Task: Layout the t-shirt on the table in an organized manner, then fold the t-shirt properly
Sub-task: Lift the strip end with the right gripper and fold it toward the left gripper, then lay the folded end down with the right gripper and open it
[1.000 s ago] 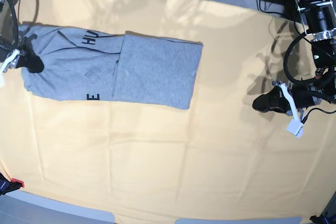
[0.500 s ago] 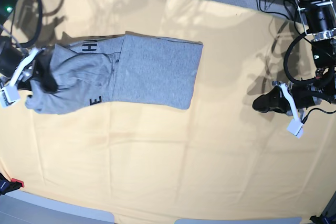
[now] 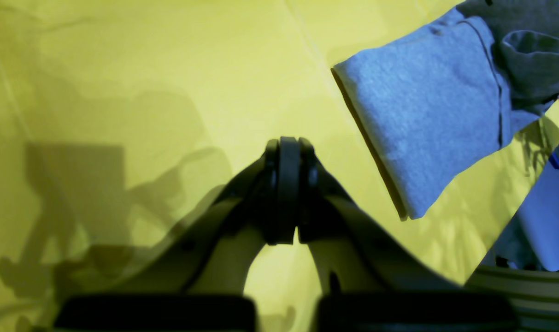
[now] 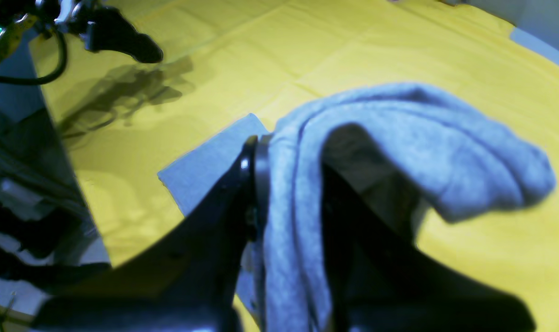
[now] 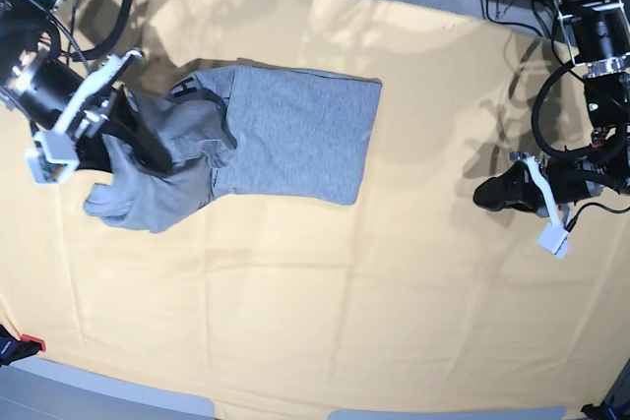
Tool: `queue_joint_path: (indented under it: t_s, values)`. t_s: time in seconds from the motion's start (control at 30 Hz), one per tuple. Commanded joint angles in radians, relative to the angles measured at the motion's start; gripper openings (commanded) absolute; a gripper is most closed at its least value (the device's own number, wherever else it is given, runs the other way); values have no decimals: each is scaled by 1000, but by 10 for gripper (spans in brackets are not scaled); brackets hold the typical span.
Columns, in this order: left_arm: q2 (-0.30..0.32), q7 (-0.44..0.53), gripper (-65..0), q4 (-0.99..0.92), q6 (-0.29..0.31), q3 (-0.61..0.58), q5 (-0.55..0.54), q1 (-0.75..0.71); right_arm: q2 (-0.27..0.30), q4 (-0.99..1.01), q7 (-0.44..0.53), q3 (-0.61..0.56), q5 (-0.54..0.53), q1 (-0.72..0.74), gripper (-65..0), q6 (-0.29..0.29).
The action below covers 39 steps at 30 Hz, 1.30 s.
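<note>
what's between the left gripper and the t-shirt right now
Nothing but bare table. In the base view, the left gripper sits shut, well clear of the t-shirt, with only yellow cloth and the arm's shadow across that stretch.

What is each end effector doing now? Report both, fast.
Left end effector: closed, empty, above the table.
Right end effector: closed on the t-shirt, lifting its end.

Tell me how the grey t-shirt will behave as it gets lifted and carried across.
Probably floppy: the t-shirt droops in a loose bunch below the right tool. Likely light, since one pinch lifts that end. It may drag or unfold, since its folded part lies flat on the table.
</note>
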<state>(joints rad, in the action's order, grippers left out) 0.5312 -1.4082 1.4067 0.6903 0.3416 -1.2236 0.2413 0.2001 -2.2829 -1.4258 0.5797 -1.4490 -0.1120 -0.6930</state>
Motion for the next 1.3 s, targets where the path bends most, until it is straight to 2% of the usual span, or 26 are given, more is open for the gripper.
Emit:
queue_joint_path:
  t_s: [0.0,0.13,0.4,0.57,0.83,0.87,0.97,1.0,1.03,1.17,1.27]
  values:
    - [17,16,-650,17,8,7,-24,22,3,-11,30,-22,-34,16,-650,-5]
    - [17,16,-650,17,8,7,-23,22,-35,-11,30,-126,-34,35,-650,-5]
    - [17,16,-650,17,8,7,-24,19,-149,-2,30,-360,-34,63,-650,-5]
    - [17,16,-650,17,8,7,-23,19,-194,88,30,-493,140,121,-650,-5]
    - [14,16,-650,17,8,7,-24,19,-239,347,30,-618,201,251,-650,-5]
    - [12,16,-650,17,8,7,-24,19,-239,372,30,-630,197,271,-597,-5]
    - [12,16,-650,17,8,7,-23,19,-239,402,30,-668,185,331,-291,-5]
    - [12,16,-650,17,8,7,-22,19,-238,400,30,-681,177,349,-224,-5]
    - [12,16,-650,17,8,7,-19,19,-239,395,30,-689,158,369,-191,-5]
    - [12,16,-650,17,8,6,-16,19,-238,338,30,-688,31,412,-187,-5]
    - [12,16,-650,17,8,6,-16,19,-218,298,30,-667,36,406,-187,-5]
